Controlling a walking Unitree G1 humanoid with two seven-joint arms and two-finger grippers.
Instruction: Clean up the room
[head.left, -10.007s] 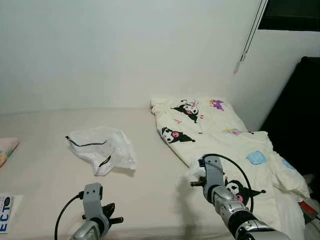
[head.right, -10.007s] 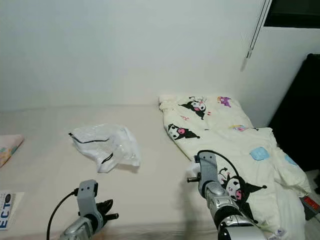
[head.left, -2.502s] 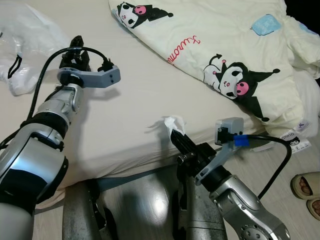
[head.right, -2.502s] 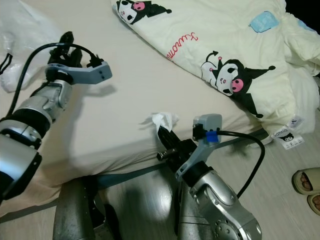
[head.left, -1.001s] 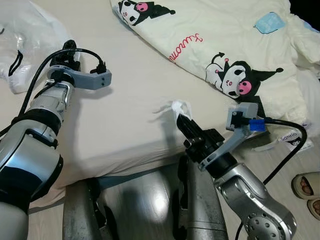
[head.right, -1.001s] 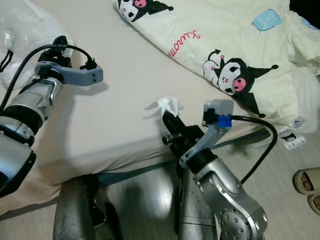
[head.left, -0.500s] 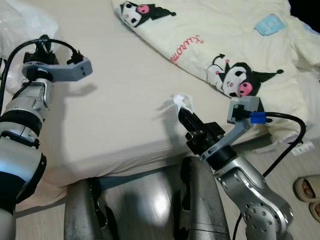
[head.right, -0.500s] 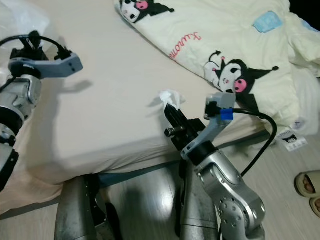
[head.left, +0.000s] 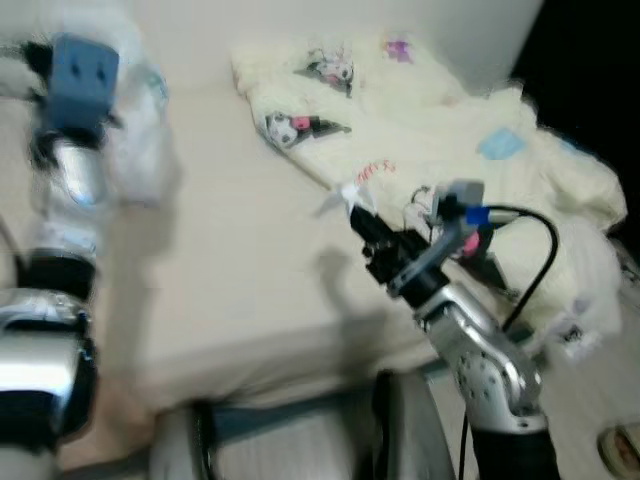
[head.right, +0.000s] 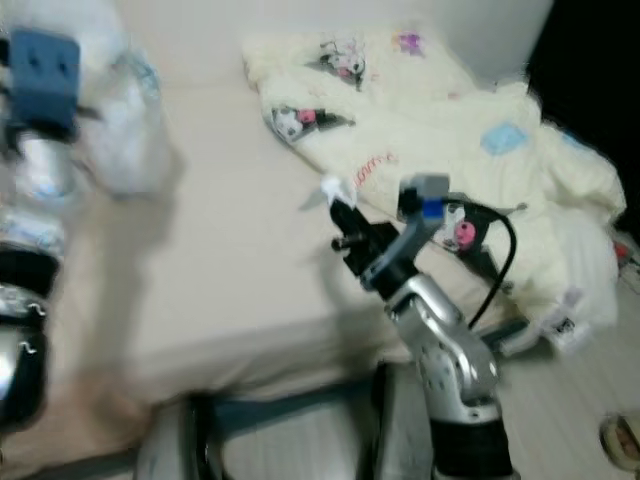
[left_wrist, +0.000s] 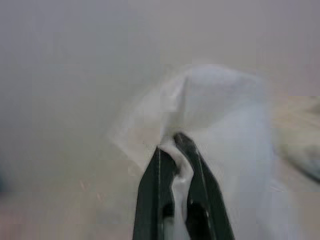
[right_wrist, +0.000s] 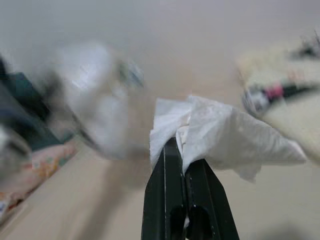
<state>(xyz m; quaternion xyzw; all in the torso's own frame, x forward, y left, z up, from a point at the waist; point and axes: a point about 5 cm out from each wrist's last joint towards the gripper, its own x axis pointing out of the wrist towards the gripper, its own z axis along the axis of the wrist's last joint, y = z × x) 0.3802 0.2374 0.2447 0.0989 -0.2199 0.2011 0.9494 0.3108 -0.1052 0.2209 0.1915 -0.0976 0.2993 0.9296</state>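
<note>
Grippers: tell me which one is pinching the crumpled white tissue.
The right gripper is shut on the tissue, held above the bed. The left gripper instead pinches the clear plastic bag.

Two silver arms are seen, jointed in rounded metal segments. The right arm (head.left: 475, 345) is tipped by a black pincer (head.left: 362, 222), and a grey wrist block with a blue part (head.left: 472, 214) is looped by a black cable (head.left: 540, 250). The left arm (head.left: 60, 250) is blurred; a blue-grey block (head.left: 82, 68), probably its wrist camera, tops it.

Left hand (head.left: 75, 75) motion-blurred; plastic bag (head.right: 125, 110) smeared
</note>
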